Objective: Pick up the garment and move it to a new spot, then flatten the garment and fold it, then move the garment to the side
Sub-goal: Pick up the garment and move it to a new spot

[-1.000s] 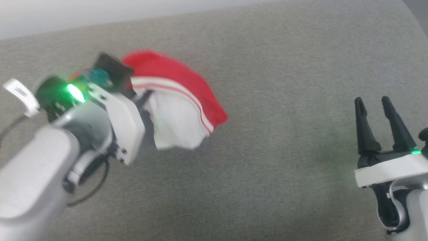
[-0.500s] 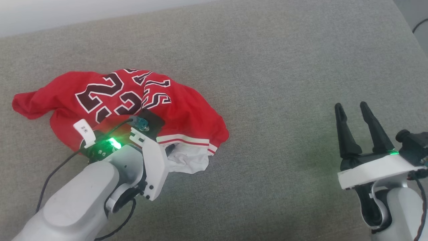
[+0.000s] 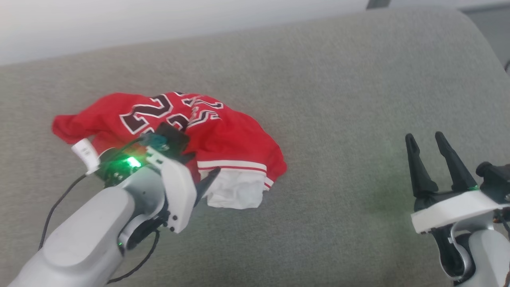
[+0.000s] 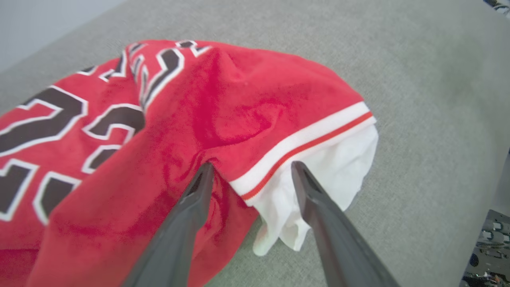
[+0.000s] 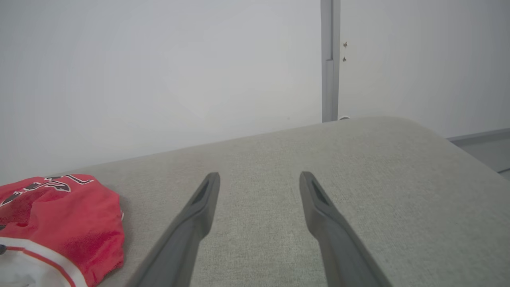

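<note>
The garment (image 3: pixel 235 135) is a red jersey with dark white-outlined numbers, striped trim and a white sleeve. It lies crumpled on the grey cushion, left of centre. My left gripper (image 3: pixel 201 179) is at its near edge and open. In the left wrist view the left gripper (image 4: pixel 252 167) has its fingers apart on either side of the striped trim, on the garment (image 4: pixel 239 91). My right gripper (image 3: pixel 424 137) hovers open and empty at the lower right, well away from the cloth. The right wrist view shows the right gripper (image 5: pixel 259 175) over bare cushion, with the garment (image 5: pixel 59 207) at its far left.
The grey upholstered cushion (image 3: pixel 342 99) spreads wide, with its rounded edge at the right (image 3: pixel 488 44). A pale wall (image 5: pixel 159 79) rises behind it, with a grey vertical strip (image 5: pixel 328 59). A black cable (image 3: pixel 55 207) loops beside my left forearm.
A second ago the garment hung bunched from my shut left gripper. It now lies spread on the cushion, and the left fingers have opened. The head camera has shifted.
</note>
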